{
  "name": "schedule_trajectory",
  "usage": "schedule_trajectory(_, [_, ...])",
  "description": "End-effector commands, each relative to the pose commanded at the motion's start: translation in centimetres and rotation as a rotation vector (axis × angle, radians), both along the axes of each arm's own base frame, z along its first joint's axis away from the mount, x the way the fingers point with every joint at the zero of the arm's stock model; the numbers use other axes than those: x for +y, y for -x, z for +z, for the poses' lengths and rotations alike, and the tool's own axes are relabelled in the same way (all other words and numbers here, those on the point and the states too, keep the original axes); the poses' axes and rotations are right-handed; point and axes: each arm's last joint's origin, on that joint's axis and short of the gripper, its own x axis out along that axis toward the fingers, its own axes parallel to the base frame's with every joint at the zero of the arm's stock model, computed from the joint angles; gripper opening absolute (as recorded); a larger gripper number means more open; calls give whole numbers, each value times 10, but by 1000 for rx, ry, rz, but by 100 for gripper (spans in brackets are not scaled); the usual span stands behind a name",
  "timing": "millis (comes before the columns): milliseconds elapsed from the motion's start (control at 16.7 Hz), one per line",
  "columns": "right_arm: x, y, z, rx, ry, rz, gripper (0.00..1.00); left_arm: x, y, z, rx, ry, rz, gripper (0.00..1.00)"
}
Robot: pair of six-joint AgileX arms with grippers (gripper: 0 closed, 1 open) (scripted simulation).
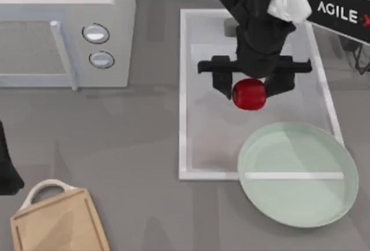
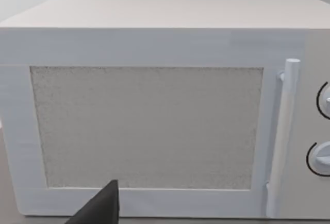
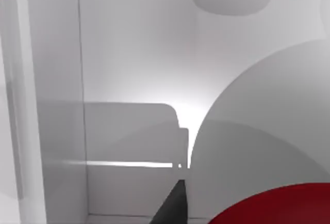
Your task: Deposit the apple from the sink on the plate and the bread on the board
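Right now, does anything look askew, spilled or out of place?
One thing: the plate overlaps the sink's near right corner rather than lying flat on the table. The right end effector holds the apple over the basin.

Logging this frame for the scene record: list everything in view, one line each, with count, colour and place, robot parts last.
apple: one, glossy red, held over the sink.
sink: one, white, top view's middle to right.
plate: one, pale mint green, lower right, overlapping the sink's near corner.
board: one, light tan with white loop handle, lower left.
microwave: one, white, upper left.
right gripper: one, black, above the sink, shut on the apple.
left arm: one, black, parked at the left edge.
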Motion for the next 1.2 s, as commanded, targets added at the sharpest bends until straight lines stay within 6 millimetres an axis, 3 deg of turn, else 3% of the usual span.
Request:
schedule_trajectory(540, [-38, 54, 44, 47, 11, -6, 0, 0, 0, 0, 0, 0, 0, 100])
schedule_trajectory(900, [-61, 89, 53, 101, 28, -10, 0, 0, 0, 0, 0, 0, 0, 100])
schedule_trajectory(1200, [-68, 100, 54, 120, 33, -11, 0, 0, 0, 0, 0, 0, 0, 100])
